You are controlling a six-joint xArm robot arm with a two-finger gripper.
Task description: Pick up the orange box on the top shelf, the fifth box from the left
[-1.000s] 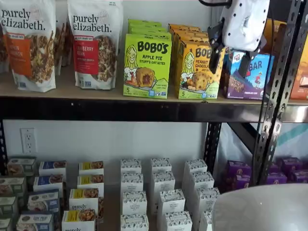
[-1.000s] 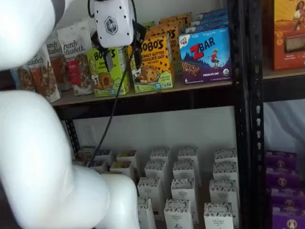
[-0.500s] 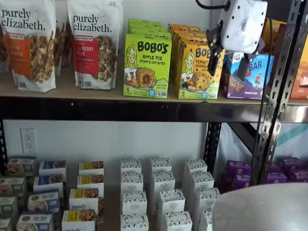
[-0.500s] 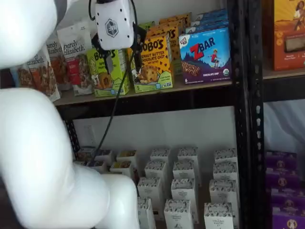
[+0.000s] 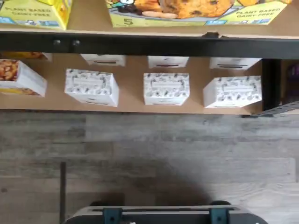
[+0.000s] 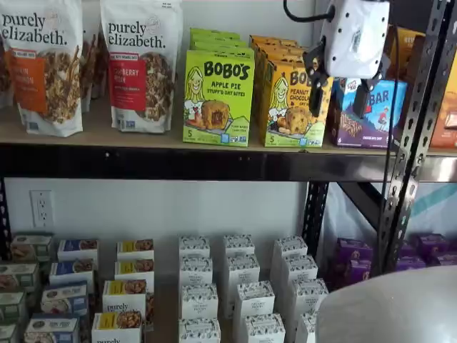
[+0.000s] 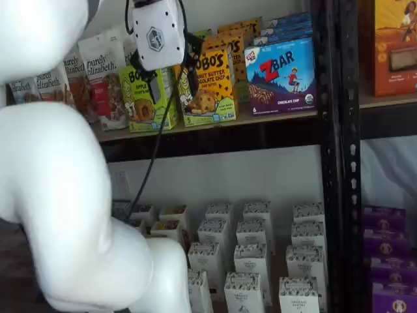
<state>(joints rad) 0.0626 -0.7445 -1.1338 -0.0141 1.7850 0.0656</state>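
The orange box (image 6: 288, 103) stands upright at the front of the top shelf (image 6: 143, 136), with more of its kind behind it. It also shows in a shelf view (image 7: 212, 88), and its green bottom strip with "5" shows in the wrist view (image 5: 187, 13). My gripper (image 6: 337, 96) hangs in front of the shelf, open and empty, a plain gap between its black fingers. One finger overlaps the orange box's right edge, the other lies over the ZBar box. In a shelf view the gripper (image 7: 166, 81) sits in front of the gap between the green and orange boxes.
A green Bobo's Apple Pie box (image 6: 218, 96) stands left of the orange box, a blue ZBar box (image 6: 382, 107) right of it. Granola bags (image 6: 139, 64) stand further left. A perforated black upright (image 6: 418, 128) rises at the right. White boxes (image 6: 243, 286) fill the lower shelf.
The gripper has barely moved along the top shelf, still in front of the ZBar box and the orange box's right edge. Its fingers stay open. The boxes have not moved.
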